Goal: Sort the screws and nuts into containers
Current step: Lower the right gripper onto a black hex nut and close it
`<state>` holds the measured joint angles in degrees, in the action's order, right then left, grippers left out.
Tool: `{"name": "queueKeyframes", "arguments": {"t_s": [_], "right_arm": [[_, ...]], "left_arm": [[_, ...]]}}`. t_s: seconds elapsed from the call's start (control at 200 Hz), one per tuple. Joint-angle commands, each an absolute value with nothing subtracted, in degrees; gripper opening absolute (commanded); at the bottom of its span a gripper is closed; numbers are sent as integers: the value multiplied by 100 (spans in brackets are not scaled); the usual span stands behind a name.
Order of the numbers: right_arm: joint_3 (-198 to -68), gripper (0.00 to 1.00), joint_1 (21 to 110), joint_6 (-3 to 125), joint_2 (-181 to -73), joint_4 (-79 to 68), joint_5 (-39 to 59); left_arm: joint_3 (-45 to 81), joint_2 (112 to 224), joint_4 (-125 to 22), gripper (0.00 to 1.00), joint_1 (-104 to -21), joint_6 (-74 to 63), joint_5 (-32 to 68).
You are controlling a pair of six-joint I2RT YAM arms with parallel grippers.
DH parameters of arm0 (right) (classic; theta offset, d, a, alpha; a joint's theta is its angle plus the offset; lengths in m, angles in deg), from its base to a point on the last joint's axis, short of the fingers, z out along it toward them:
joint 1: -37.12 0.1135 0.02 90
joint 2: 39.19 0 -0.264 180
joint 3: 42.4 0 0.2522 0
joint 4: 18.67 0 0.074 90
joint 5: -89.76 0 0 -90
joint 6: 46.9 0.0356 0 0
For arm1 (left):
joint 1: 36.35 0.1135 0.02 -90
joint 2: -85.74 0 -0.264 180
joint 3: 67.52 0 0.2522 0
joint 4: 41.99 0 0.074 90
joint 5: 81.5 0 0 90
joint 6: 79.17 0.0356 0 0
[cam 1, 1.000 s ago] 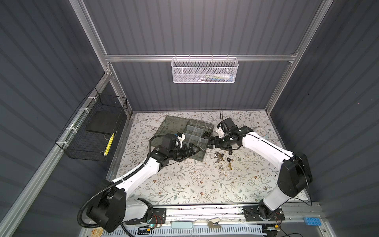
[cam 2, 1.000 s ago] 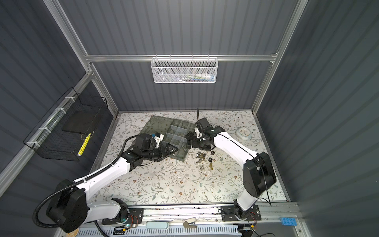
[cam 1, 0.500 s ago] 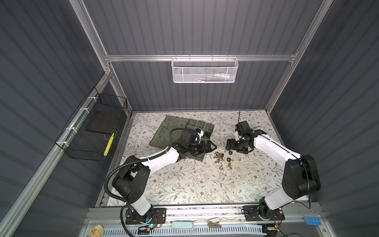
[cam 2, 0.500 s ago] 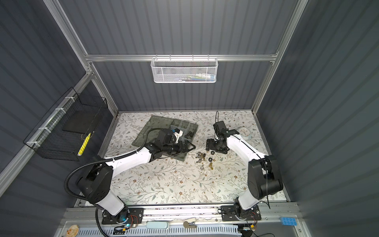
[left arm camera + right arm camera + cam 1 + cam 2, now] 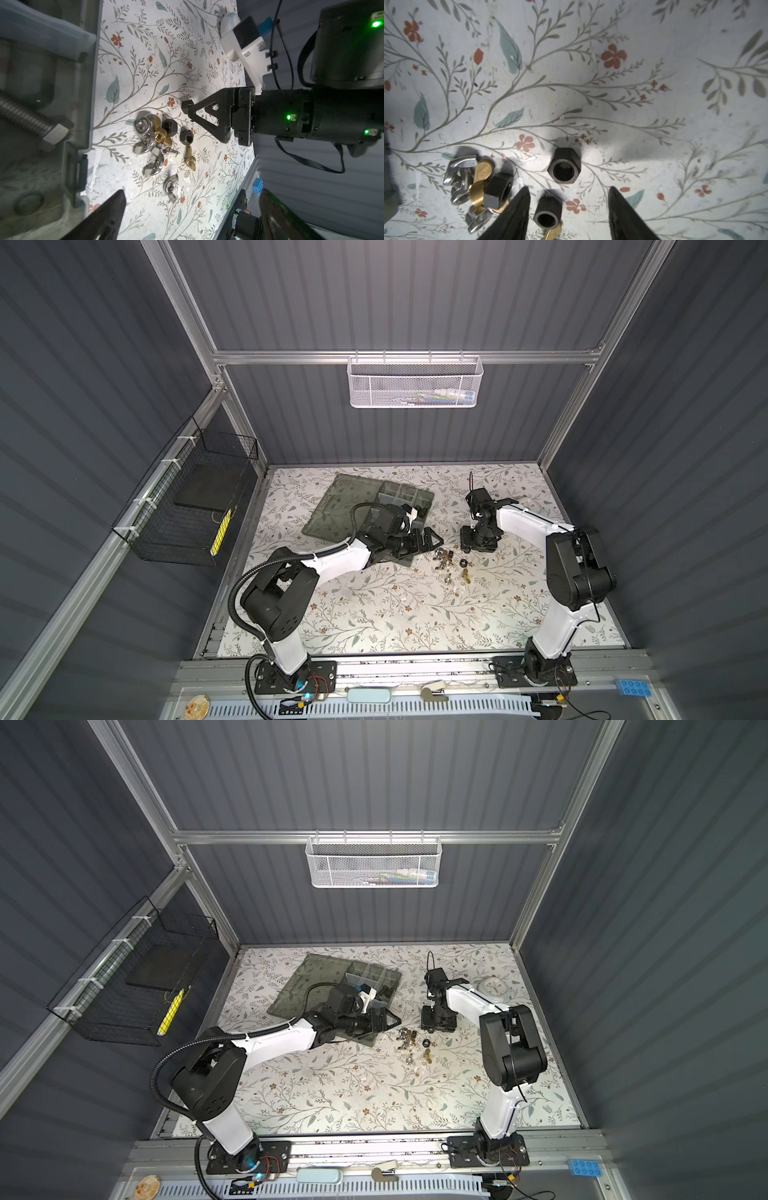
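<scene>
- Right wrist view: we see the right gripper [image 5: 569,188] with its fingers parted and pressing nothing. A black nut [image 5: 548,213] sits between them, nearer one finger, its bore upright toward the lens.
- Just past it, a second black nut [image 5: 564,168] also stands bore-up, near the heaped wing nuts [image 5: 471,187].
- We find our left gripper [image 5: 193,192] spread wide and holding nothing.
- It hangs beside the organiser box [image 5: 405,493], where a silver screw [image 5: 27,120] lies on its side.
- In both top views the box sits at 11 o'clock of the loose nuts, with its lid [image 5: 349,506] flat at 9.
- Around the floral table [image 5: 395,614] stand ribbed grey walls [image 5: 415,302].
- We see a white mesh basket [image 5: 415,381] at 12 o'clock and a black wire basket [image 5: 187,506] at 9.
</scene>
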<state>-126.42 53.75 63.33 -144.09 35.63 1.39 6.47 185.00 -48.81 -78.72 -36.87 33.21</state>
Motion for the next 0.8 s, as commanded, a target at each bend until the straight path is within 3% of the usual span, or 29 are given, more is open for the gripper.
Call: {"name": "queueKeyframes", "arguments": {"t_s": [0.0, 0.795], "right_arm": [[-12801, 58, 5362, 6270, -14555, 3662, 62], [-13008, 44, 5420, 6272, -15098, 3689, 67]], "left_arm": [[737, 18532, -4836, 100, -7906, -3677, 3446], [501, 18397, -4811, 100, -7909, -3663, 3416]]}}
